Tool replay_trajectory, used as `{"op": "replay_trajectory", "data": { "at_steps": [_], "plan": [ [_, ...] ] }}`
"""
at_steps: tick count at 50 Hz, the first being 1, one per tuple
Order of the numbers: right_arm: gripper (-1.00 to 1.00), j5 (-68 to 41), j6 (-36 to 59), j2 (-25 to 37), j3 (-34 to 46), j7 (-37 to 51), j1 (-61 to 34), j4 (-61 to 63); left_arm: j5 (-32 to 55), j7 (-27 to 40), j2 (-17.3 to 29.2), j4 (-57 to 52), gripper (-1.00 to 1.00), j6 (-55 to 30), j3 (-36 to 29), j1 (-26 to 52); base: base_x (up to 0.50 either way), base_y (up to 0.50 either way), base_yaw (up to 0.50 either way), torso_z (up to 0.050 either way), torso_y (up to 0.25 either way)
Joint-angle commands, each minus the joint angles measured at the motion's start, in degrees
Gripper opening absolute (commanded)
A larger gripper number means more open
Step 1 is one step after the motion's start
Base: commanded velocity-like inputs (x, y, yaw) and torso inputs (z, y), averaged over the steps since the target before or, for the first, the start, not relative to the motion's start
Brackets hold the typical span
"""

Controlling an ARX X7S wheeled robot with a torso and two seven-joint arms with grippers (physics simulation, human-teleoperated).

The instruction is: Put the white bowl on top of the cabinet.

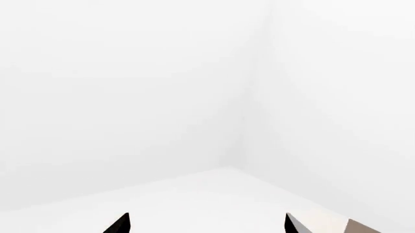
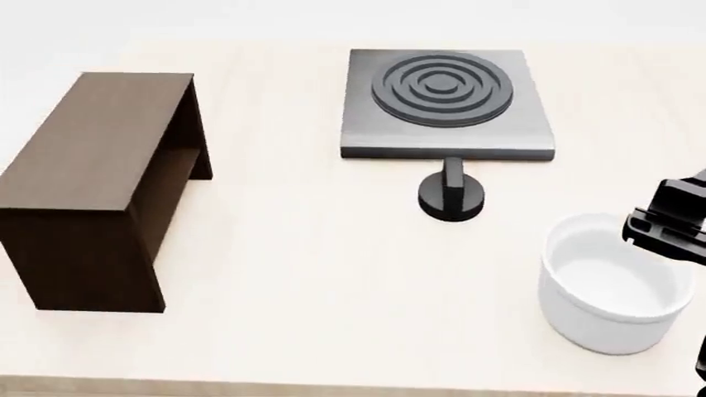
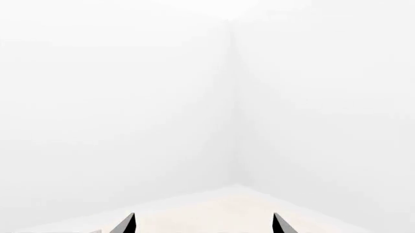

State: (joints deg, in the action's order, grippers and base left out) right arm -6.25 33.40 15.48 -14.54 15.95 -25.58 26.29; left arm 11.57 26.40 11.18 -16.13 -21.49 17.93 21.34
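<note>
Left wrist view: 2 dark fingertips of the left gripper (image 1: 206,224) were seen set wide apart, nothing between them; white walls and a pale floor were seen beyond.

Head view: the white bowl (image 2: 613,284) was seen upright on the table (image 2: 309,273) at the near right, well apart from the cabinet (image 2: 94,186) at the far left. A grey stove plate (image 2: 447,103) and a black knob (image 2: 452,197) were seen between them. The right arm was seen at the bowl's right rim; contact could not be told.

Right wrist view: the right gripper (image 3: 204,224) fingertips were seen spread, holding nothing.
</note>
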Motion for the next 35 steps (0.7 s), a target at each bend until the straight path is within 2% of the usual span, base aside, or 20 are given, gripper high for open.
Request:
{"op": "replay_trajectory", "data": {
  "at_steps": [1, 25, 35],
  "plan": [
    [1.00, -0.19, -0.03, 0.17, 0.09, 0.25, 0.04, 0.05, 0.33, 0.30, 0.31, -0.08, 1.00, -0.07, -0.13, -0.07, 0.00, 0.50, 0.00, 0.000, 0.000],
    [1.00, -0.79, 0.10, 0.80, 0.53, 0.16, 0.23, -0.06, -0.32, 1.16, 0.79, 0.57, 1.00, 1.15, -1.19, -0.52, 0.00, 0.50, 0.00, 0.000, 0.000],
    [1.00, -0.42, -0.82, 1.03, 1.08, 0.37, 0.56, -0.09, -0.51, 1.41, 1.05, 0.97, 1.00, 1.63, -1.59, -0.58, 0.00, 0.07, 0.00, 0.000, 0.000]
  ]
}}
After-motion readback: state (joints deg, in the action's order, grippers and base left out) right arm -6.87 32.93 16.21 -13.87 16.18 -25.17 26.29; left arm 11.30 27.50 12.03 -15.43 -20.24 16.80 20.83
